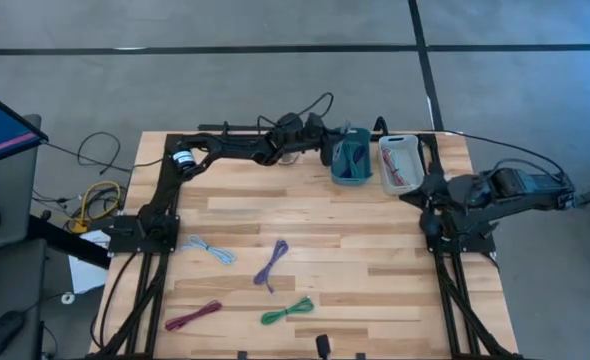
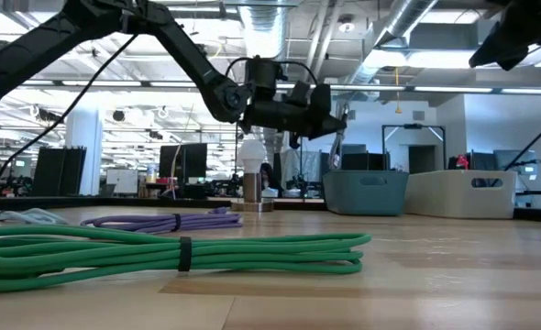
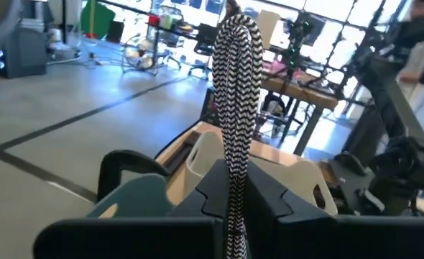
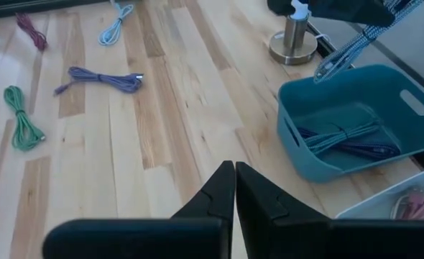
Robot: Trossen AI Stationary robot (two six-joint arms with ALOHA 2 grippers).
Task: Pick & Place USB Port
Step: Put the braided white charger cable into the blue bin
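Wooden desk (image 1: 375,260): your left gripper (image 3: 235,205) hangs over the teal bin (image 1: 352,160), fingers clamped on a black-and-white braided cable (image 3: 237,86) dangling into it. Beside that sits the white bin (image 1: 400,165). Your right gripper (image 4: 234,188) waits at the right edge, fingers closed, empty.

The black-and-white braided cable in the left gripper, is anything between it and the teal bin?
Nothing visible blocks it. The left gripper holds the braided cable dangling just above the open teal bin, which already holds cables on its floor. The metal post stands beside the bin, not under the cable.
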